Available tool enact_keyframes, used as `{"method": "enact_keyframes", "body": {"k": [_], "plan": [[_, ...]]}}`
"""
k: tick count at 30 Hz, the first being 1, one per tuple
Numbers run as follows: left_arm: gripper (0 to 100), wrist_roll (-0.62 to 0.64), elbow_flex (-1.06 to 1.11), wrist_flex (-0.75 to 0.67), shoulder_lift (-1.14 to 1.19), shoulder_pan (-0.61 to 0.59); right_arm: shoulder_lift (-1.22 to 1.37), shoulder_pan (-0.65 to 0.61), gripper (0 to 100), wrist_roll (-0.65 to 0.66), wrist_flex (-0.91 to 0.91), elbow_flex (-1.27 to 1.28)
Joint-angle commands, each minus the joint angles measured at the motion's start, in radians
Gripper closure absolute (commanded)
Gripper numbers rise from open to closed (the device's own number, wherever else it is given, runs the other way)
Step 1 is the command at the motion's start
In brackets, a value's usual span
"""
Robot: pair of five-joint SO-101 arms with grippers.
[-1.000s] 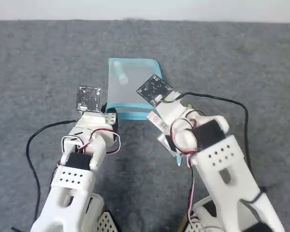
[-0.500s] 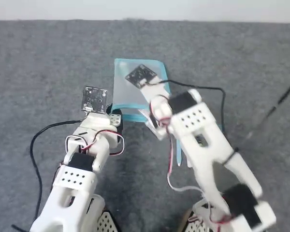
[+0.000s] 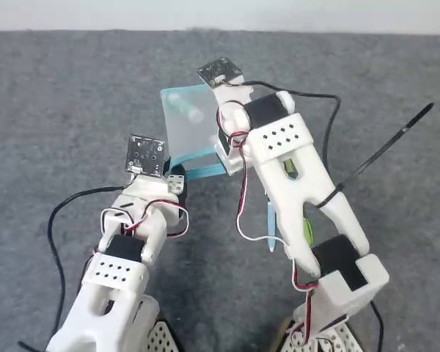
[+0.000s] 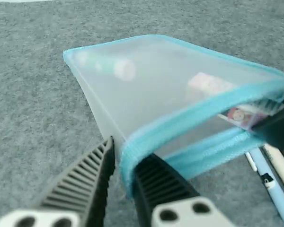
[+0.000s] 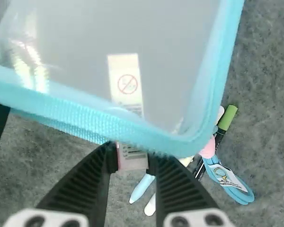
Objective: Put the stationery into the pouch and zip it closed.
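The left claw [image 4: 122, 163], nearly closed, pinched the blue zipper edge of the translucent pouch [image 3: 191, 125], which stood tilted at upper centre of the overhead frame. The right claw [image 5: 131, 163], its arm extended from lower right, gripped a white labelled item [image 5: 132, 153] at the pouch's mouth. Pens [image 3: 270, 224] lay on the grey surface [image 3: 73, 95] beneath that arm.
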Motion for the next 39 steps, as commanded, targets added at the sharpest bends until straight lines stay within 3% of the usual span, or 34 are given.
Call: {"method": "enact_keyframes", "body": {"k": [1,7,16,22,30,39], "plan": [[99,-0.02,-0.016,-0.037,0.008,0.009,-0.021,0.016,95.4,-0.012,-0.001,-0.069],[99,-0.021,-0.016,-0.037,0.008,0.009,-0.021,0.016,82.6,0.006,-0.008,-0.072],[99,-0.021,-0.016,-0.038,0.008,0.006,-0.047,0.016,82.0,0.011,-0.015,-0.074],[99,-0.021,-0.016,-0.034,0.002,-0.002,-0.237,0.027,82.1,0.063,0.013,-0.031],[99,-0.021,-0.025,-0.037,-0.002,-0.098,-0.522,0.188,82.1,0.167,-0.021,0.356],[99,-0.017,-0.041,-0.038,-0.002,-0.153,-0.559,0.334,82.1,0.285,-0.239,0.887]]}}
